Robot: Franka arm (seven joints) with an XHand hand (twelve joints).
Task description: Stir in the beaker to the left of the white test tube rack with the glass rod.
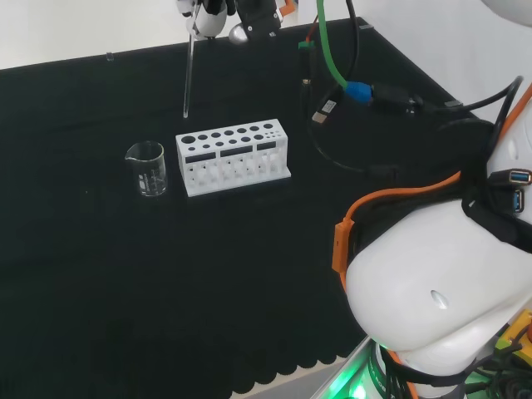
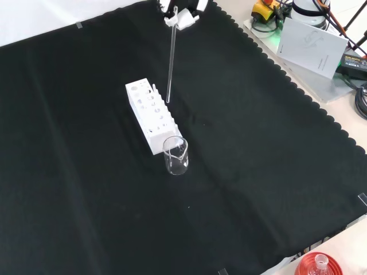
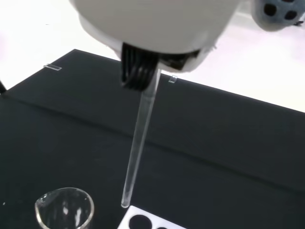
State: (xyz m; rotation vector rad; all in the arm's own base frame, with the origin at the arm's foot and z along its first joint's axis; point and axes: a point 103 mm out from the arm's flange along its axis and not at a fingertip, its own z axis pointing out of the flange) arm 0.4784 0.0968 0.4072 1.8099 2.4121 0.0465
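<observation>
Hand [image 1: 208, 18] with fingers [image 2: 182, 18] pinching a thin clear glass rod [image 1: 188, 76], hanging above a white holed rack [image 1: 233, 156], clear spouted beaker [image 1: 147, 168] beside it, mid-tabletop [image 1: 100, 274], black cloth

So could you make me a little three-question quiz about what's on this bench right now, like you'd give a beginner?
1. True or false: the tip of the glass rod is already inside the beaker.
2. In the head view, the beaker stands on which side of the white test tube rack? A) left B) right C) on top of it
3. Fill in: the hand holds the rod by its ____ end, so the rod hangs down.

Key
1. False; the tip hangs in the air above the black cloth, outside the beaker.
2. A
3. Upper
</observation>
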